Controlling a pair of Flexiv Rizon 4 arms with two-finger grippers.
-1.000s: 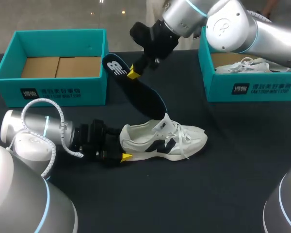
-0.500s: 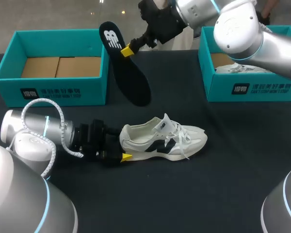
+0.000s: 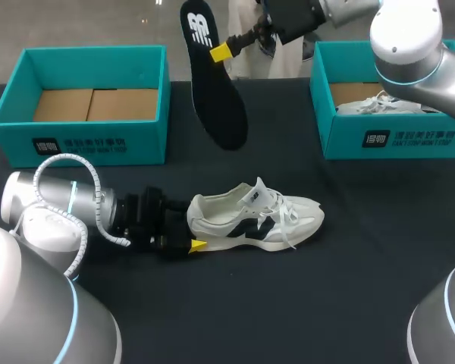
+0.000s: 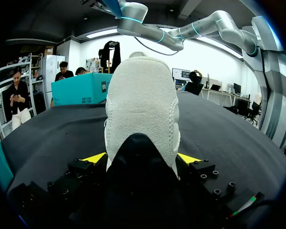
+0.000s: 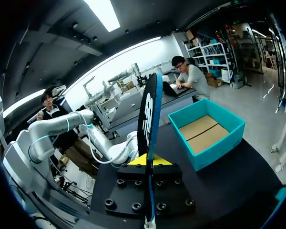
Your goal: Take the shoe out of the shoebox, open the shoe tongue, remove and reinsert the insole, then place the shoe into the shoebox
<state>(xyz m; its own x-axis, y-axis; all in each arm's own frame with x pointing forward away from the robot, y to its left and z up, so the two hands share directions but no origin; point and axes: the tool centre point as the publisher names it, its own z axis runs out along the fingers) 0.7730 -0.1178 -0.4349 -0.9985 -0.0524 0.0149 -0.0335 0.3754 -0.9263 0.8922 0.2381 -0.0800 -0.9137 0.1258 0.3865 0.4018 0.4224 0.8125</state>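
shoe (image 3: 246,220) | white, dark side mark | tongue up | insole (image 3: 216,98) out

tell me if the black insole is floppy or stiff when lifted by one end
Probably springy rather than limp: pinched near one end by the right end effector, the insole hangs almost straight, gently curved. Likely light, since that pinch carries it. Looks thin, so pushing should bend it.

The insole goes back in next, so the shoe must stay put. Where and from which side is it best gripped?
Probably the shoe's heel, from behind, fingers on either side as the left gripper has it: it is narrow there and the opening stays free.
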